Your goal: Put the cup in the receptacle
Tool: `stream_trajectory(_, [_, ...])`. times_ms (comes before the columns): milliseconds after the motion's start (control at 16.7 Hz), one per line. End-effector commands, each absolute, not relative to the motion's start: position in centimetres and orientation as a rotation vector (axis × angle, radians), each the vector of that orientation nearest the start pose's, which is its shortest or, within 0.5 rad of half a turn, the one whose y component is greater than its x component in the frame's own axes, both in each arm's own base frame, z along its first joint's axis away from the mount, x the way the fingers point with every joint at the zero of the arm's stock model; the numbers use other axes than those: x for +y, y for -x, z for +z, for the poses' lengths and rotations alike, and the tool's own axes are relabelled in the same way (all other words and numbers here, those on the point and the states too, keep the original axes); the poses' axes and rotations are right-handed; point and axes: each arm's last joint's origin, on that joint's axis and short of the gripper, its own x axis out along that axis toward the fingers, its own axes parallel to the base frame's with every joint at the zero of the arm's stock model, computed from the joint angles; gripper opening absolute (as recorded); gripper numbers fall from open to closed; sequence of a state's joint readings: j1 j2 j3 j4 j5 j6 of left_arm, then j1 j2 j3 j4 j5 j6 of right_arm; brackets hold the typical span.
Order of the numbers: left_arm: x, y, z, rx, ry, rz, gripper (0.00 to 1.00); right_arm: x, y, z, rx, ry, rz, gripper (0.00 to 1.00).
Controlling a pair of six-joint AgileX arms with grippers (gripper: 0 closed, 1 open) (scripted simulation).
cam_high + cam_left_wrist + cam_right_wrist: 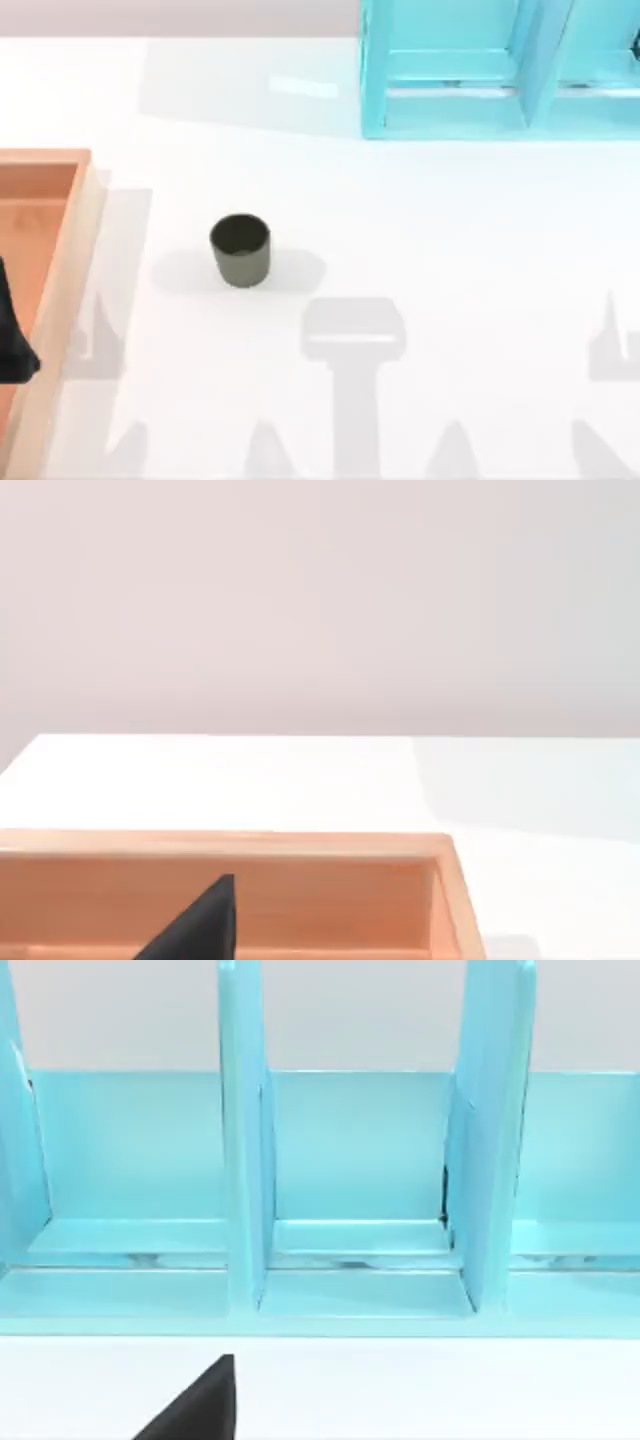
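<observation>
Tipping is risked if the upright cup (240, 251) is clipped; left gripper (15, 340) over receptacle (62, 270), finger state untellable.

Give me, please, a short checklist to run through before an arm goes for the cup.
1. Cup upright on the white table, mouth up: ok.
2. Space around the cup free for an approach: ok, nothing touches it.
3. Receptacle at the table's left edge, its visible floor bare: ok.
4. Cup in the receptacle: not ok, it stands apart to the right of the rim.
5. Left gripper over the receptacle, fingers: cannot tell.
6. Blue rack at the far right, well away from the cup-to-receptacle path: ok.
</observation>
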State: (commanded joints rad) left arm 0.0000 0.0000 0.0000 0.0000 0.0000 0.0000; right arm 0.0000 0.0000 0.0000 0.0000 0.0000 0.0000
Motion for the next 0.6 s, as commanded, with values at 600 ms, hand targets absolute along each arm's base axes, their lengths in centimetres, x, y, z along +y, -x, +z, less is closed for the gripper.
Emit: stream_trajectory(600, [-1.2,-11.9,22.6,0.269,0.079,-0.088,1.0,-0.1,-10.6,16.0,0.0,0.0,0.0,1.0])
